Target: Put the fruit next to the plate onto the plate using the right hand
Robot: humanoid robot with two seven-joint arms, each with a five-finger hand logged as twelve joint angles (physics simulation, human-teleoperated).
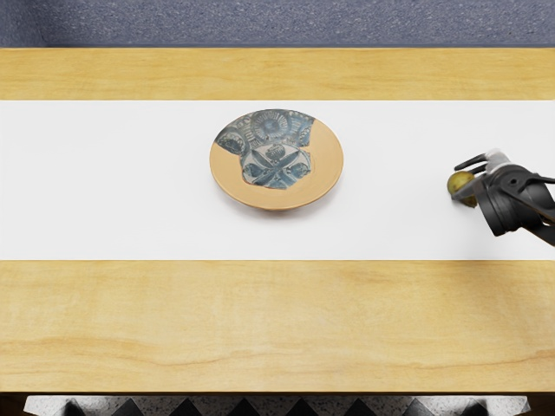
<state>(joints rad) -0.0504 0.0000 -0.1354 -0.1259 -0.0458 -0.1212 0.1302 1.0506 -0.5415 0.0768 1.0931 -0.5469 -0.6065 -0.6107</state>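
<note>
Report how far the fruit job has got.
Done: the right hand is at the fruit, well to the right of the plate, and looks closed around it. In hand: securing that grasp; no lift is evident. Left: carry the fruit over to the plate, which holds nothing yet, and release it there.

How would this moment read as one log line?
right hand: at fruit | fruit: off plate, far right | plate: centre

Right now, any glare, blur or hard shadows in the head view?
Head view: flat, even light, sharp edge to edge, no glare on the white runner; only a thin soft shadow below the plate; the right robot hand partly hides the fruit.
</note>
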